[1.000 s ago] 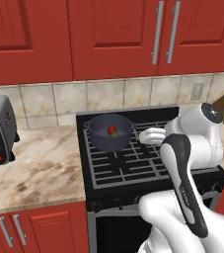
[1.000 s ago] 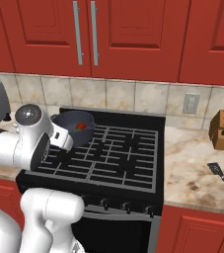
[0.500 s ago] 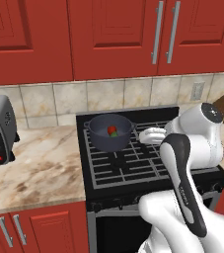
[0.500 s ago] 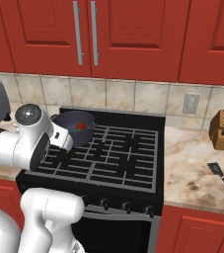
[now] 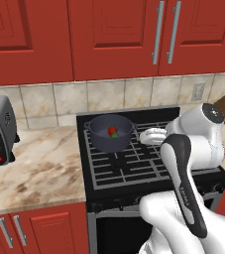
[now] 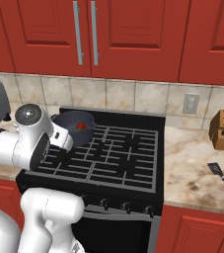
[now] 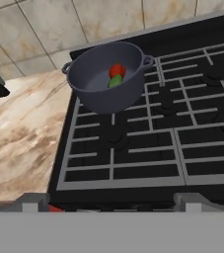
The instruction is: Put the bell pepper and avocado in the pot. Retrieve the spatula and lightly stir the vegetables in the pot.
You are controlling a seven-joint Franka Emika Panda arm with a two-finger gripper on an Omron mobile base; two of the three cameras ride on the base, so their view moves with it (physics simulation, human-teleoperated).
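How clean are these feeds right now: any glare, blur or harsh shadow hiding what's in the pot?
Hand view: sharp, no glare; the pot interior is evenly lit, the bell pepper and a green item beside it read clearly. Left base view: flat lighting, pot contents small but visible, the arm covers the stove's right. Right base view: soft shading only, the spatula on the counter is crisp.
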